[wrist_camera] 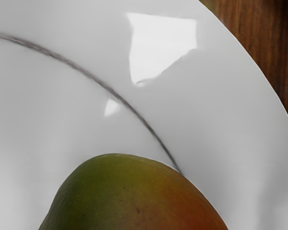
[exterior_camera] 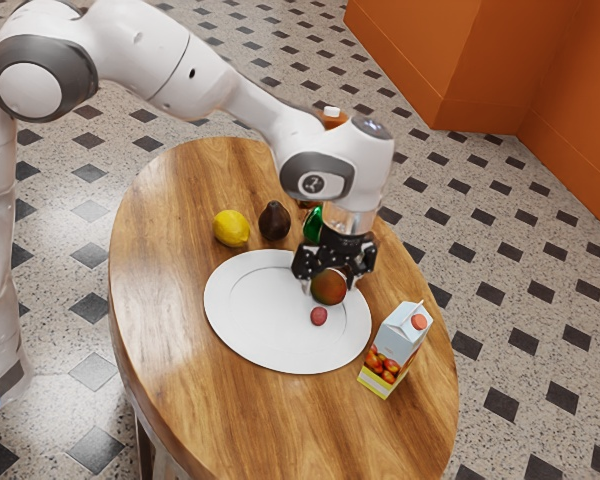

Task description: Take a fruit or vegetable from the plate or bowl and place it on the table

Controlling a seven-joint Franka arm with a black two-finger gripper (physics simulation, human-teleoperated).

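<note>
Partly cropped mango [wrist_camera: 134, 196] in wrist view, end effector [exterior_camera: 332, 268] over plate [exterior_camera: 238, 312], whether grasping unclear

Glossy white plate [wrist_camera: 221, 110] — smooth mango skin [wrist_camera: 134, 196], grained wooden table [exterior_camera: 170, 330]

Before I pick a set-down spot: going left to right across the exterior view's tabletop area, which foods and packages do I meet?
Lemon → avocado → mango → juice carton.

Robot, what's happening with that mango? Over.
Tool at the mango, above the plate; grip unclear. Small red fruit on the plate close by. Carton beside the plate.
</note>
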